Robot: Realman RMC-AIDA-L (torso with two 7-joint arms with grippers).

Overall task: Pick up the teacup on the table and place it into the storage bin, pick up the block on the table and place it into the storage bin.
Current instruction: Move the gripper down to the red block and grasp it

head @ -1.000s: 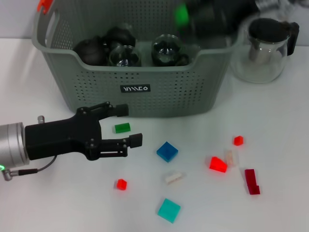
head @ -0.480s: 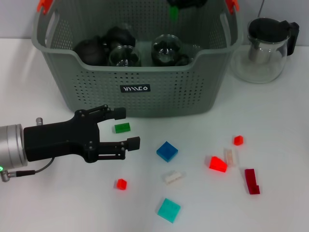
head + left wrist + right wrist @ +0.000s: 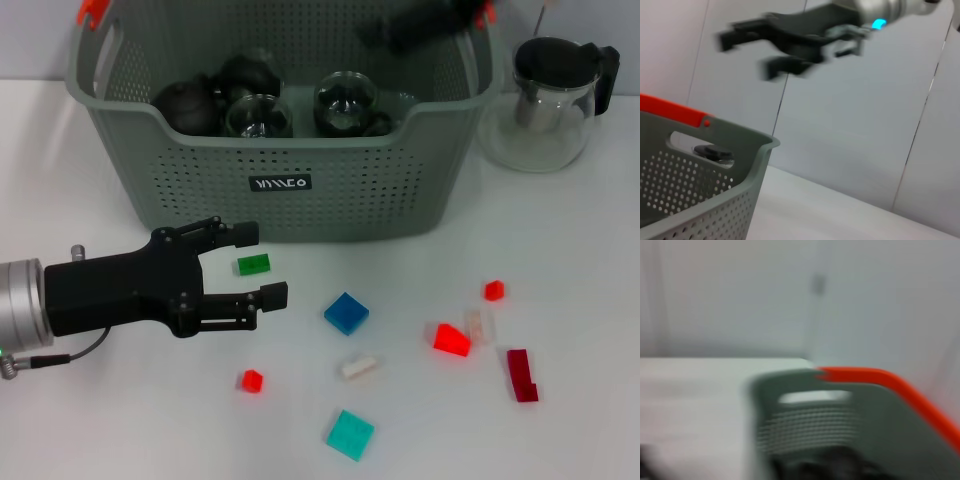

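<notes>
A white table [image 3: 560, 250] fills the frame, the storage bin [image 3: 280, 150] at upper centre. Lower left, the left gripper [image 3: 255, 265] spreads wide, empty, high above a green block [image 3: 252, 264]. The right gripper [image 3: 415, 25] blurs above the bin; its fingers look parted and empty.

glass teapot [image 3: 545, 105], black lid | upright | on white table [image 3: 580, 250]
</notes>
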